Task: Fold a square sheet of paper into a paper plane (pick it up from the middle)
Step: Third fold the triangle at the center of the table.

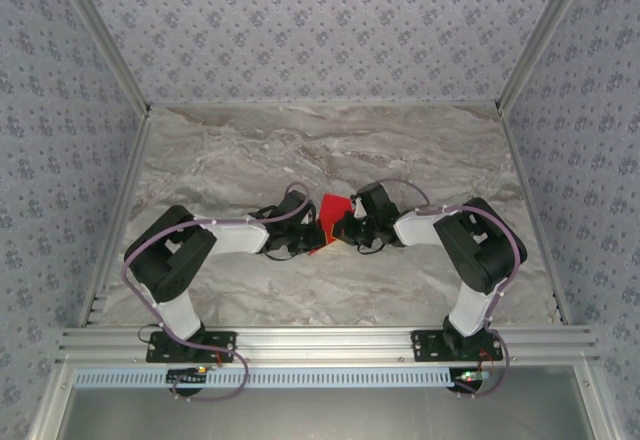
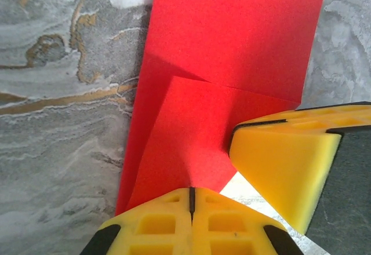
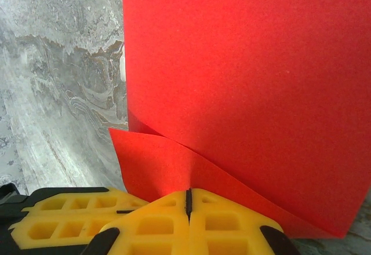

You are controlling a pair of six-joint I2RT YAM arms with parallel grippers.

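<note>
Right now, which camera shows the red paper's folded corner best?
The left wrist view: the red paper sheet shows its folded corner and crease plainly. The right wrist view has mostly flat red; the top view, a tiny red patch.

A: How do the arms sit?
B: Left arm (image 1: 178, 252) and right arm (image 1: 472, 245) are elbows-out, with forearms turned inward. The left gripper (image 1: 305, 238) and right gripper (image 1: 342, 228) are nearly tip to tip.
A: Jaws?
B: Both are closed. Each seems to pinch the paper (image 2: 232, 35), though the tips hide the contact.
</note>
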